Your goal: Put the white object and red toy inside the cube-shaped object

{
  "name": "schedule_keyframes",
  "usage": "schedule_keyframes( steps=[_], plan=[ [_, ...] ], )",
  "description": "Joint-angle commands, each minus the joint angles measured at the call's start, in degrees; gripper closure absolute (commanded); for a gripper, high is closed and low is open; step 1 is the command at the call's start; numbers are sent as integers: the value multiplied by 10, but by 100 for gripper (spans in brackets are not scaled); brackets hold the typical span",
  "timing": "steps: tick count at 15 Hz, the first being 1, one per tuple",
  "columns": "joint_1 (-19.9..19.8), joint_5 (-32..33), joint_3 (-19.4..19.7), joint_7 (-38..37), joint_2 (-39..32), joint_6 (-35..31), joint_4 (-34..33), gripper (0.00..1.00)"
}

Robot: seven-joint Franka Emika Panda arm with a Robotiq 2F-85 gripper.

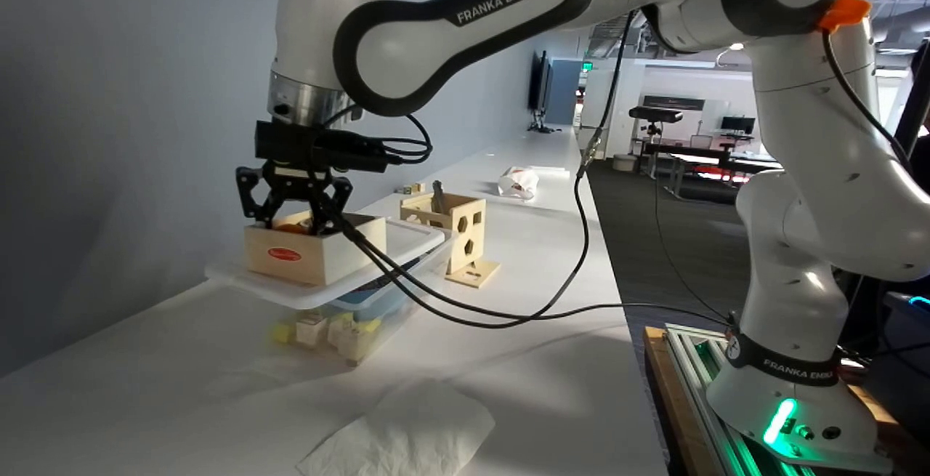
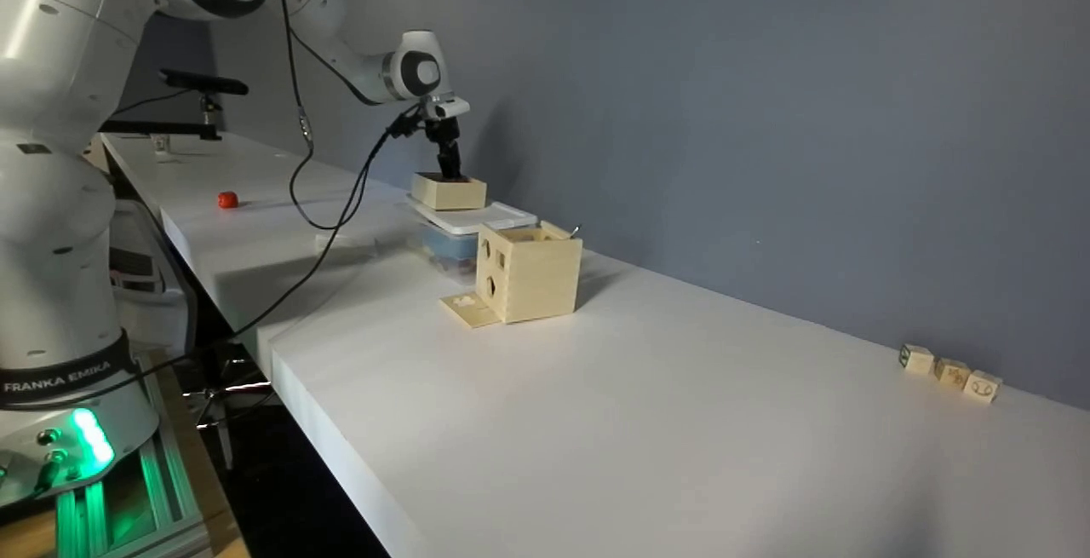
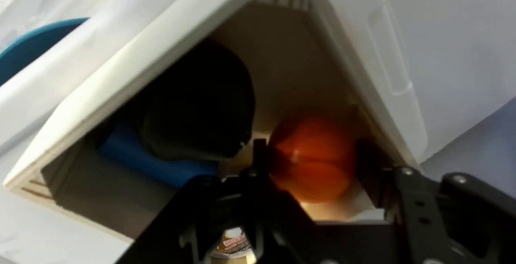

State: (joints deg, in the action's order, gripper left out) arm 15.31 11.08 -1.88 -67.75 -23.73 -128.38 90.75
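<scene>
The cube-shaped object [image 2: 541, 281], light wood with dark holes and an opening on top, stands on the table; it also shows in an exterior view [image 1: 467, 205]. Its flat flap lies on the table beside it. My gripper [image 1: 293, 224] reaches down into the wooden tray [image 1: 320, 261]. In the wrist view its fingers [image 3: 312, 153] press both sides of an orange-red ball [image 3: 314, 171]. A small red object [image 2: 227, 199] lies elsewhere on the table. A white cloth [image 1: 407, 432] and a white crumpled bundle [image 1: 518, 182] are on the table; I cannot tell which is the white object.
The tray stands on the white lid [image 2: 473, 219] of a clear plastic tub. A black object [image 3: 197, 107] and a blue one [image 3: 157, 155] share the tray. Something dark [image 1: 438, 198] sticks out of the cube's top. Small blocks [image 2: 952, 373] lie near the wall. Cables hang across.
</scene>
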Motion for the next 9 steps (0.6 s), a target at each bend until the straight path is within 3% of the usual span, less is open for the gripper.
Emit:
schedule_keyframes(
  steps=[1, 9],
  plan=[
    [11, 16, 11, -13, 11, 19, -7, 69],
    [-33, -26, 17, -23, 104, -8, 77, 69]
  ],
)
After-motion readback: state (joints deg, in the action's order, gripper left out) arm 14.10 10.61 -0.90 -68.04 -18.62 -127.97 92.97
